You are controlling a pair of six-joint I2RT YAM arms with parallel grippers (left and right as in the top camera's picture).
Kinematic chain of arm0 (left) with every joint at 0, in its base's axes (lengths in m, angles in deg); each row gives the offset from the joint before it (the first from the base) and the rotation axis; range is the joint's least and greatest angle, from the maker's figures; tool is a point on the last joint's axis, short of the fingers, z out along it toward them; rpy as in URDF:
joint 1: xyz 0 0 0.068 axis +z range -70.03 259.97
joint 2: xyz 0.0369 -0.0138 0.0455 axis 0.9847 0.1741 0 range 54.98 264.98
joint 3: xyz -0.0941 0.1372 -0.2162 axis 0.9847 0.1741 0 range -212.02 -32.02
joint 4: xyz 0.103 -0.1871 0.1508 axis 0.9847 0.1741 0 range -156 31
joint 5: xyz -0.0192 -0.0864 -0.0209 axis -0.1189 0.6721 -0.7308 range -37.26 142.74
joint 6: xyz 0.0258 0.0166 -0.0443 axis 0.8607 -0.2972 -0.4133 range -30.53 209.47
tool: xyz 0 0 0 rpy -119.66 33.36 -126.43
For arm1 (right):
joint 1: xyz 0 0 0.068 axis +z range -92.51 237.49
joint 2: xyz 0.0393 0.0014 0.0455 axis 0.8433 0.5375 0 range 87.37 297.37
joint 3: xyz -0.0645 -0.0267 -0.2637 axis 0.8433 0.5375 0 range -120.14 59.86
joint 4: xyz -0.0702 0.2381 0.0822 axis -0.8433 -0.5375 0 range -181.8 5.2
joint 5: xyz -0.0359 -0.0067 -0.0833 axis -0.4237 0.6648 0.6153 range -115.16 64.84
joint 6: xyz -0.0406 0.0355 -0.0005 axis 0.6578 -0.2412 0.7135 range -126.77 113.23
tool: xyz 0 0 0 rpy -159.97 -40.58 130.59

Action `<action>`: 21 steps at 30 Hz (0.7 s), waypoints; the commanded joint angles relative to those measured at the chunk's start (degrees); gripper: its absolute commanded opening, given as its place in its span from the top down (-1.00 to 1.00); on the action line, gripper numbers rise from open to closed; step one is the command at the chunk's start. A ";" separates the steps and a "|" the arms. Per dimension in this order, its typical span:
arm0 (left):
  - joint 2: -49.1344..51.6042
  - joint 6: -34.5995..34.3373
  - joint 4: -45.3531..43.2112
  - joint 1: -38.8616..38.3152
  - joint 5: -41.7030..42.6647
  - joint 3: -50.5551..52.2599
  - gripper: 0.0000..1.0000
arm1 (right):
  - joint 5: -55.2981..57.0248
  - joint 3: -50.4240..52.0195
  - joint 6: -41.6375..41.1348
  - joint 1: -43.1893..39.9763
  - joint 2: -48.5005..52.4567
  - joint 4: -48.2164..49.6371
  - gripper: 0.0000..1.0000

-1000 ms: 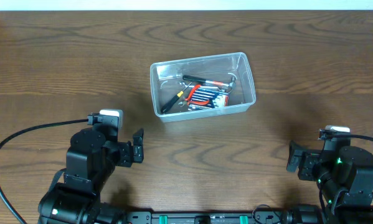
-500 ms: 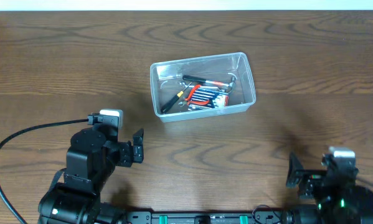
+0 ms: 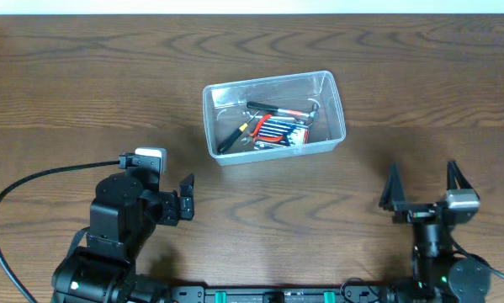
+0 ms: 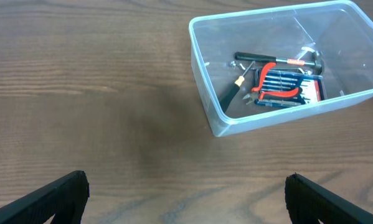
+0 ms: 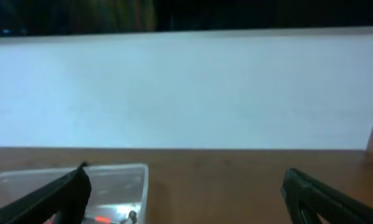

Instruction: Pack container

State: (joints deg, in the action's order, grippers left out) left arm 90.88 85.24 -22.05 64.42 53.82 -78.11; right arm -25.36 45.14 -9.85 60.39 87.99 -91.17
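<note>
The clear plastic container [image 3: 273, 116] stands upright at the middle of the table. It holds several hand tools: a small hammer [image 3: 287, 110], red-handled pliers and a blue-and-red set [image 3: 277, 131], and a black-handled screwdriver [image 3: 231, 138]. It also shows in the left wrist view [image 4: 286, 68] and partly in the right wrist view [image 5: 68, 183]. My left gripper [image 3: 187, 199] is open and empty, near the front left, away from the container. My right gripper [image 3: 424, 187] is open and empty at the front right, fingers pointing toward the far edge.
The wooden table [image 3: 83, 93] spreads to all sides of the container. A black cable [image 3: 33, 181] loops at the front left. A white wall [image 5: 186, 87] stands behind the table's far edge.
My right arm has swung: its gripper now points toward the far edge with both fingers spread wide. The left arm and the container have not moved.
</note>
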 commanded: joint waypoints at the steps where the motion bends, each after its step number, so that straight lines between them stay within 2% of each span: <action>1: 0.00 0.35 0.11 -0.28 -0.59 0.09 -0.97 | 0.59 7.13 -1.92 0.57 -0.31 2.64 -0.99; 8: 0.00 0.35 0.11 -0.28 -0.59 0.09 -0.97 | -3.26 13.77 -11.61 0.57 -0.31 0.85 -0.98; 21: 0.00 0.35 0.11 -0.28 -0.59 0.09 -0.97 | -3.17 13.70 -11.67 0.52 -0.28 0.98 -0.98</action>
State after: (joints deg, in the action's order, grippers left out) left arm 90.88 85.24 -22.01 64.42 53.84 -78.11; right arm -28.18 58.60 -20.40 60.41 88.05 -90.14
